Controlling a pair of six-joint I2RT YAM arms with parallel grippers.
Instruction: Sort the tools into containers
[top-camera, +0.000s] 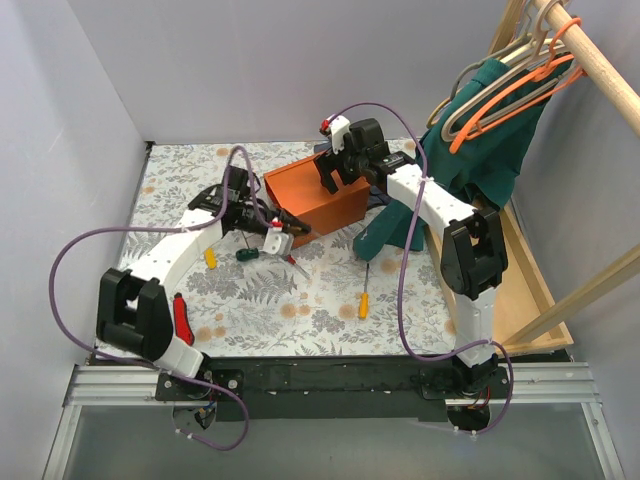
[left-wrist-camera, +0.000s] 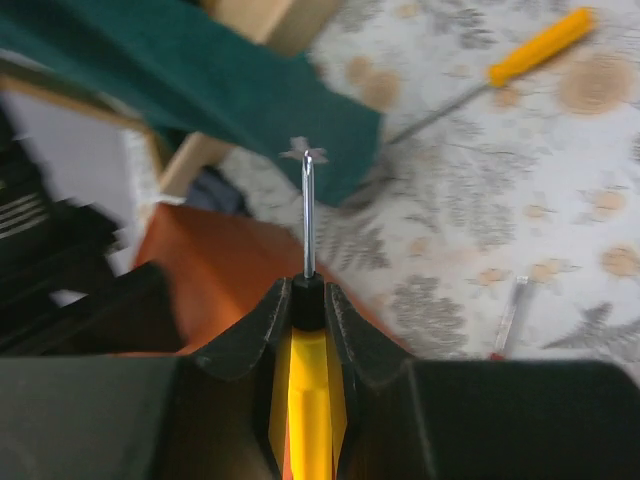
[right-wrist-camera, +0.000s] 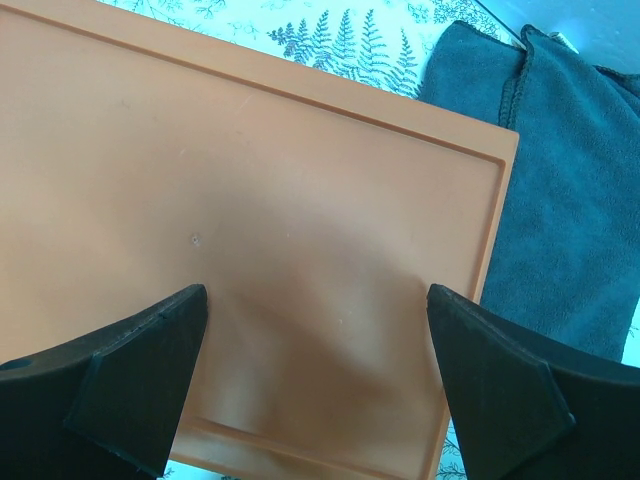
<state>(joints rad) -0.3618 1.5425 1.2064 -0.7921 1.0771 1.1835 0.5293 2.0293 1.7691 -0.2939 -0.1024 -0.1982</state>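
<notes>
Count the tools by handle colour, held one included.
Yellow handle: 2
Orange handle: 1
Green handle: 1
Red handle: 1
Pale shaft, red end: 1
Total: 6

Dark green cloth (top-camera: 490, 140), perhaps a garment, beneath hangers (top-camera: 535, 50)

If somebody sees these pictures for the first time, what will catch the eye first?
The bright orange box in the middle of the flowered table stands out most, with the right tool open over it. Beside it, the left tool grips a yellow screwdriver, its metal shaft pointing forward. A dark green garment hangs at the far right.
</notes>
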